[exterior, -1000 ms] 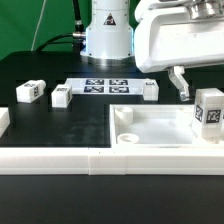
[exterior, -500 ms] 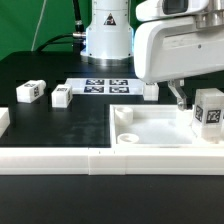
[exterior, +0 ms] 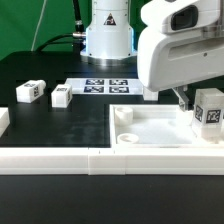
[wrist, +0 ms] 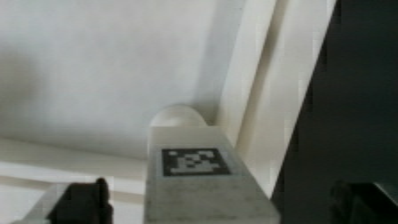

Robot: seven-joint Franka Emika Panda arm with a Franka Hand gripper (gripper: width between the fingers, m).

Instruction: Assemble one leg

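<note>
This looks like the grasping step. The tool (wrist: 222,203) hangs wide open astride the leg (exterior: 210,110), which stands upright in the tray-like part (exterior: 160,128) near the tabletop's edge on the exterior view's right. The next move likely calls for closing.

Here stands the leg (exterior: 210,110), upright in the tray (exterior: 160,126)
A small white oblong block on end, at the exterior view's right, its black-and-white square tag facing outward.
</note>
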